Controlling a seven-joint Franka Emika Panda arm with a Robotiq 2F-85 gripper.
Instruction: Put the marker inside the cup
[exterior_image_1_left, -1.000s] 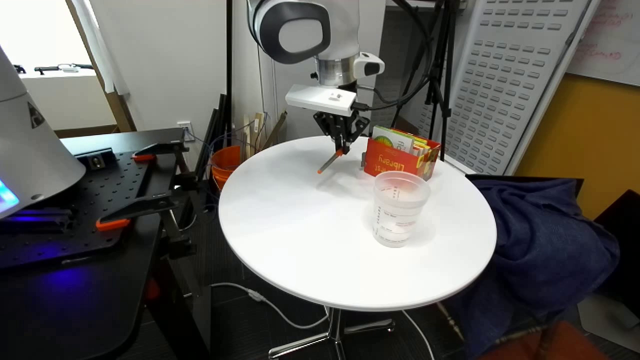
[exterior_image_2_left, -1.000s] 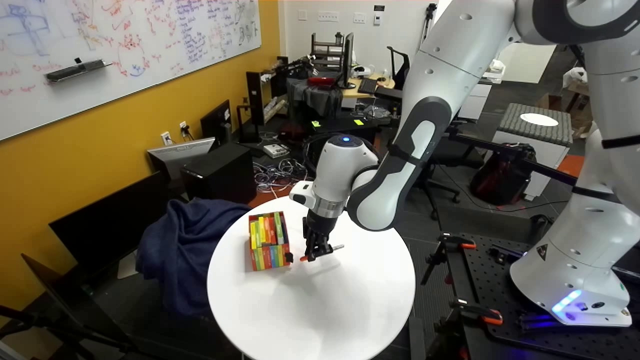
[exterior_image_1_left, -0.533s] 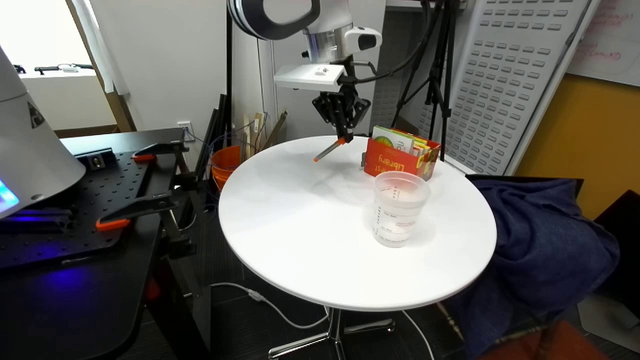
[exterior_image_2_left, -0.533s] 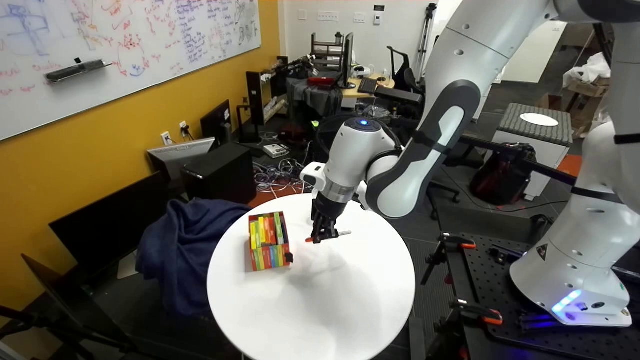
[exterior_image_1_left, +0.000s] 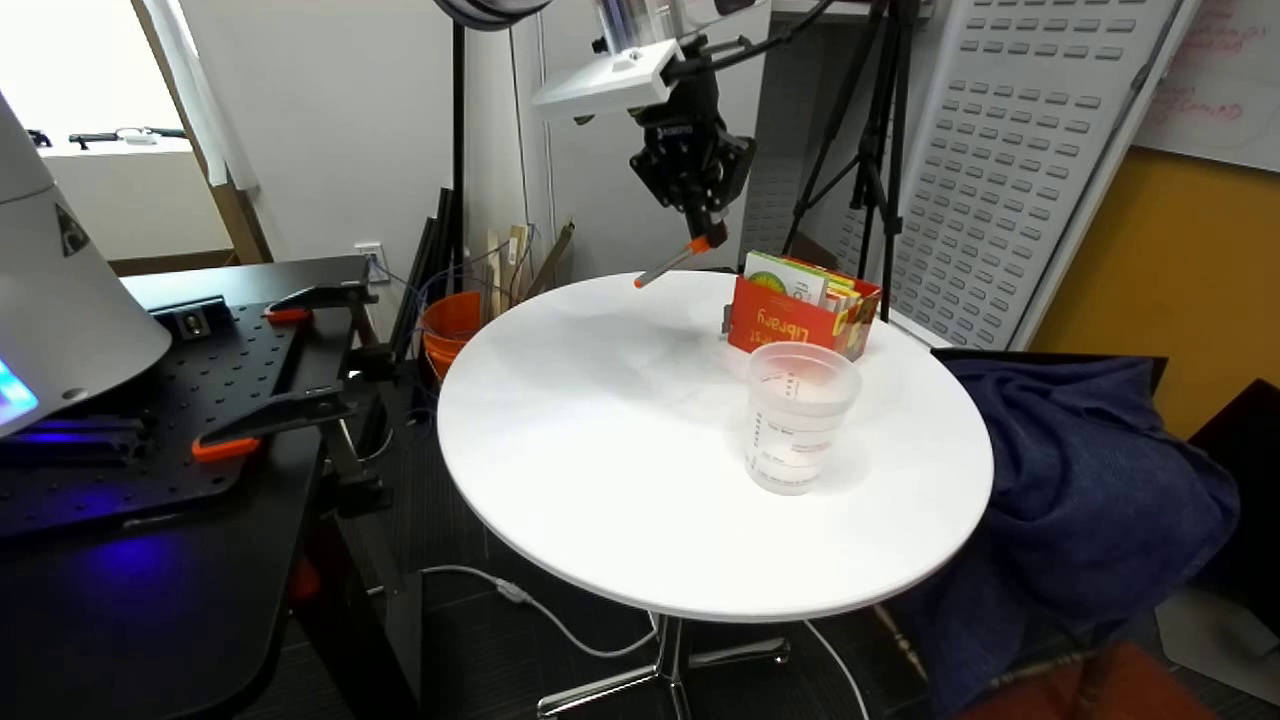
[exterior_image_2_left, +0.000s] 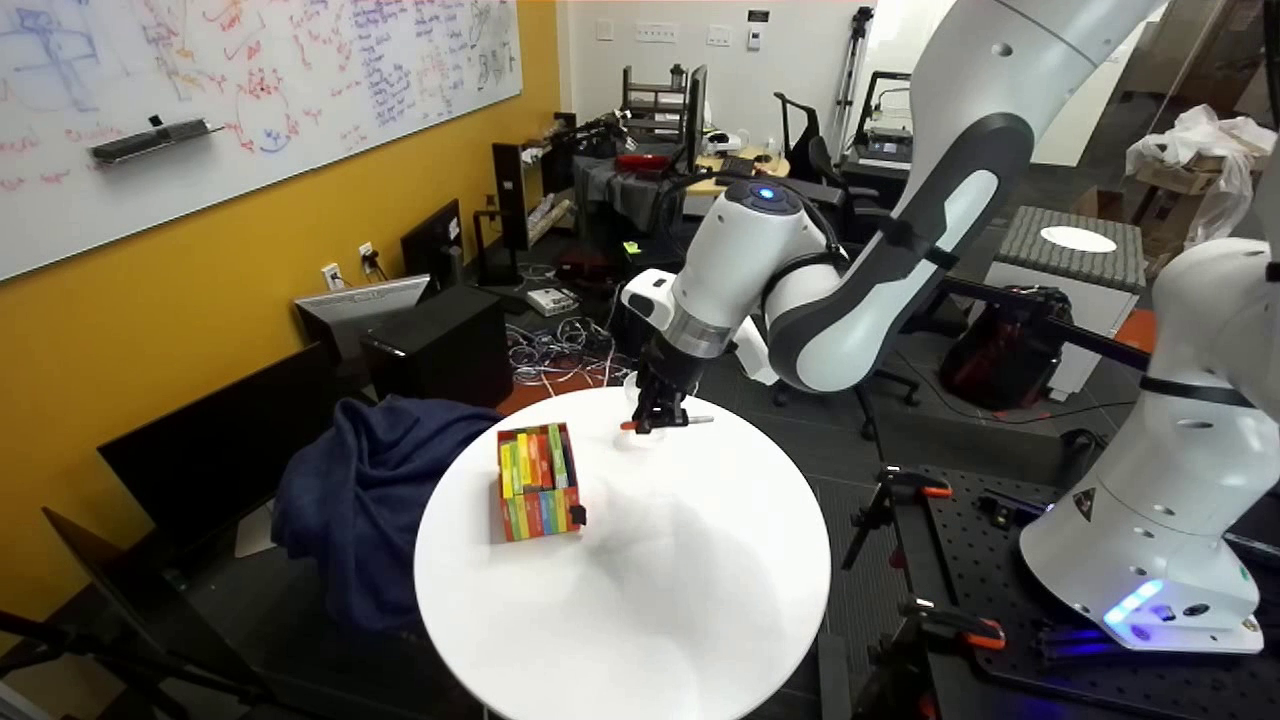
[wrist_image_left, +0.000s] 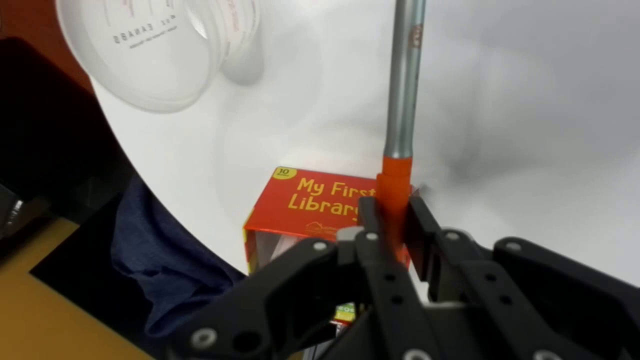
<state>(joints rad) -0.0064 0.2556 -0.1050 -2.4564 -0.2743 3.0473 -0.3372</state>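
The marker (exterior_image_1_left: 668, 264) is a thin grey stick with orange ends. My gripper (exterior_image_1_left: 712, 236) is shut on its orange end and holds it in the air above the far part of the table, its grey body slanting down and out to the side. In the wrist view the marker (wrist_image_left: 401, 90) runs up from between the fingertips (wrist_image_left: 393, 212). The cup (exterior_image_1_left: 798, 425) is clear with printed scale marks and stands upright, lower than and apart from the gripper. It also shows at the wrist view's upper left (wrist_image_left: 150, 60). In an exterior view the gripper (exterior_image_2_left: 660, 420) mostly hides it.
A red box of small books (exterior_image_1_left: 790, 315) stands on the round white table (exterior_image_1_left: 600, 480), close to the cup; the wrist view shows it (wrist_image_left: 320, 200) under the jaws. A black tripod (exterior_image_1_left: 880, 150) and an orange bucket (exterior_image_1_left: 450, 325) stand beyond the table edge.
My gripper has risen higher above the table with the marker still in it. The cup and the box have not moved.
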